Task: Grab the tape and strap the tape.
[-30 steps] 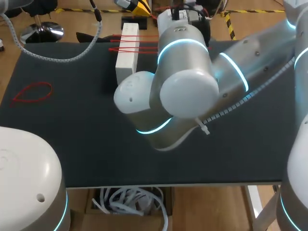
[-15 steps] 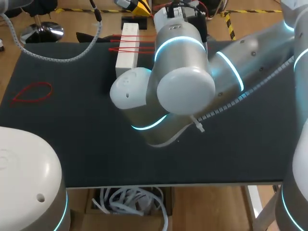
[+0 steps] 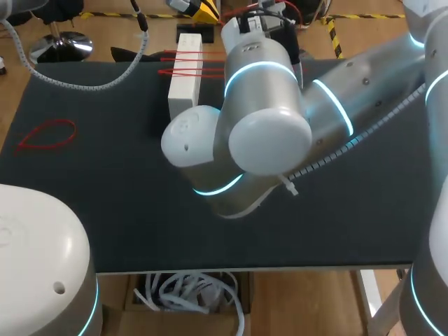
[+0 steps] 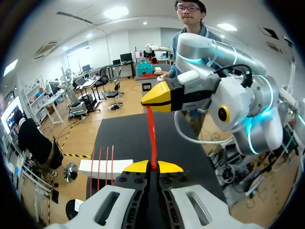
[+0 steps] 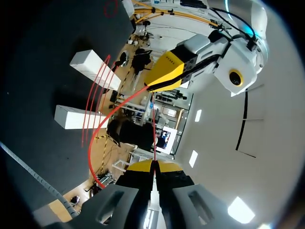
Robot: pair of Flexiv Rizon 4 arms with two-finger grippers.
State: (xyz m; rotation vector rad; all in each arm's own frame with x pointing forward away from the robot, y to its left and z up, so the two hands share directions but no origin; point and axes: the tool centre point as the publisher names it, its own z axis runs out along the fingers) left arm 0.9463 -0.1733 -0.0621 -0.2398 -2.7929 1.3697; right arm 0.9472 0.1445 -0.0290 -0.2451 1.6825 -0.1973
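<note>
A thin red tape (image 4: 152, 138) is stretched between my two grippers above the far end of the black table (image 3: 105, 210). In the left wrist view my left gripper (image 4: 151, 166) is shut on one end, and the strip runs straight ahead to my right gripper (image 4: 159, 93). In the right wrist view my right gripper (image 5: 153, 165) is shut on the other end. From there the tape (image 5: 102, 124) runs straight to the left gripper (image 5: 167, 74), and on from its tips in a wide curve. From the head view my right arm (image 3: 262, 98) hides the tape, and the left gripper's yellow tips (image 3: 201, 10) show at the far edge.
Two white blocks (image 3: 185, 70) lie at the far edge with three red tapes (image 3: 189, 64) laid across them, close below my left gripper (image 4: 105, 168). One looped red tape (image 3: 45, 133) lies at the table's left. The right arm's bulk hangs over the table's middle.
My right arm has shifted slightly to the left. Both grippers have stayed shut on the tape.
</note>
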